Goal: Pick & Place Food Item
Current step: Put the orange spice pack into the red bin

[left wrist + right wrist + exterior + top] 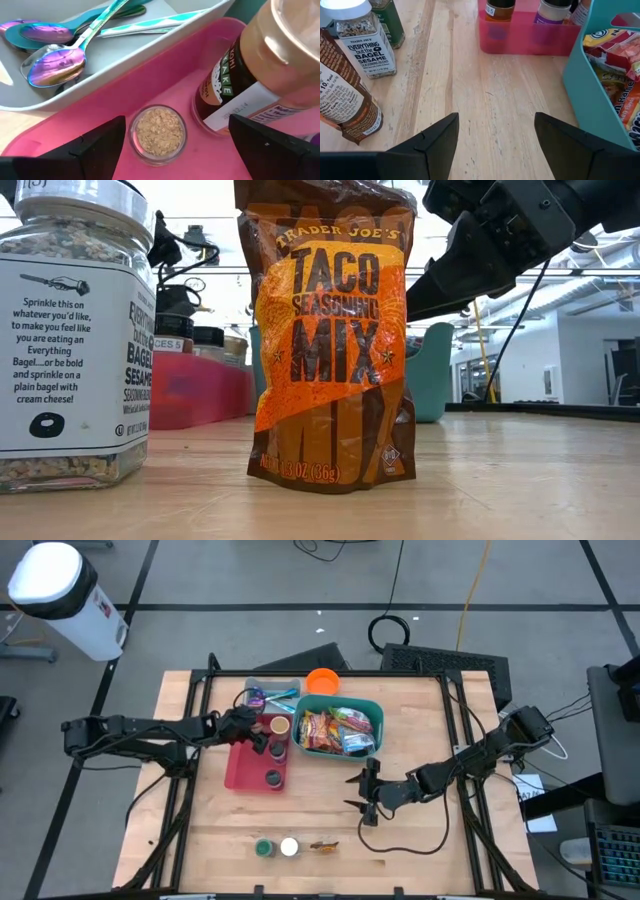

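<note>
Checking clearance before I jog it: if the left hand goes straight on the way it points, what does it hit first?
Probably the small open jar of tan granules in the pink tray, centred between the open left hand; depth unclear.

There is one pink tray (240, 768), one teal bin (374, 718), one grey tray (262, 687) and one orange bowl (322, 681). Two jars (264, 848) and one taco packet (323, 846) stand together.

Lighting even and bright overhead; soft shadows only. Behind the taco seasoning pouch (331, 340), windows glare white. Beside the pink tray (165, 75), the tilted bottle (260, 60) blurs close up.
</note>
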